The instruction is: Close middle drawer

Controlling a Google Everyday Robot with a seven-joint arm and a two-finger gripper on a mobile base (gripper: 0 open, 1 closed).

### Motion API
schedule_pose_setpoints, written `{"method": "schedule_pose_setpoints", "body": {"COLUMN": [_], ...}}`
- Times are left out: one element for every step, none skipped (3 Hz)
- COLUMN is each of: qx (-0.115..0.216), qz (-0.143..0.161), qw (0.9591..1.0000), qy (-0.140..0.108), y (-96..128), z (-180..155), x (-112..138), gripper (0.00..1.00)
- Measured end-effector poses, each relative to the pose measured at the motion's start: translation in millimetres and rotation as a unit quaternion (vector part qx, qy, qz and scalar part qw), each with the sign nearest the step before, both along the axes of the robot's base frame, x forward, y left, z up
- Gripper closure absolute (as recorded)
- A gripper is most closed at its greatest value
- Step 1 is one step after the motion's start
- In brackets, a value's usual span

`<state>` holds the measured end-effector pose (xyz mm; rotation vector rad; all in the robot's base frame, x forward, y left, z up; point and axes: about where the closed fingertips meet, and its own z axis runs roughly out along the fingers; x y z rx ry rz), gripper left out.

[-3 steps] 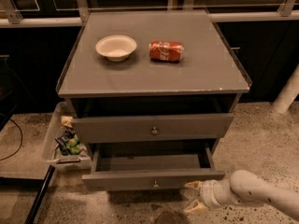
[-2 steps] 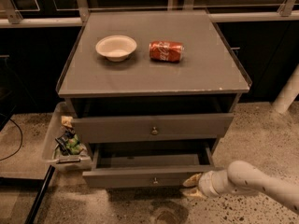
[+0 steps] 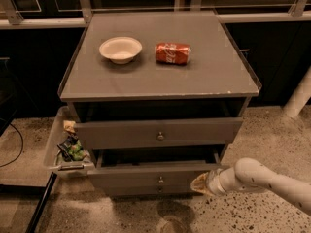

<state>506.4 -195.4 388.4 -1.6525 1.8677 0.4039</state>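
The middle drawer (image 3: pixel 146 177) is a grey drawer with a small brass knob (image 3: pixel 160 179), low in the grey cabinet. It stands a little way out, with a dark gap above its front. My gripper (image 3: pixel 200 184) is at the right end of that drawer front and touches it, with the white arm (image 3: pixel 262 178) reaching in from the lower right. The drawer above (image 3: pixel 158 132), with its own knob, also sticks out a little.
A white bowl (image 3: pixel 120 49) and a red soda can (image 3: pixel 172 53) lying on its side are on the cabinet top (image 3: pixel 160 76). A grey bin (image 3: pixel 60 149) with snack packets stands on the floor at the cabinet's left. The floor is speckled, with a white post (image 3: pixel 299 98) at right.
My gripper has moved left and inward against the middle drawer's front. The drawer has slid back into the cabinet and sticks out much less.
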Motion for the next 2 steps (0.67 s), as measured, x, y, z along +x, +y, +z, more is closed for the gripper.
{"method": "schedule_pose_setpoints", "body": {"qx": [-0.003, -0.004], "qz": [0.003, 0.003], "qw": [0.9998, 0.9997], "qy": [-0.019, -0.023], "y": [-1.1, -1.2], "z": [15.3, 18.6], "x": [38.6, 43.0], "gripper": [0.82, 0.59]}}
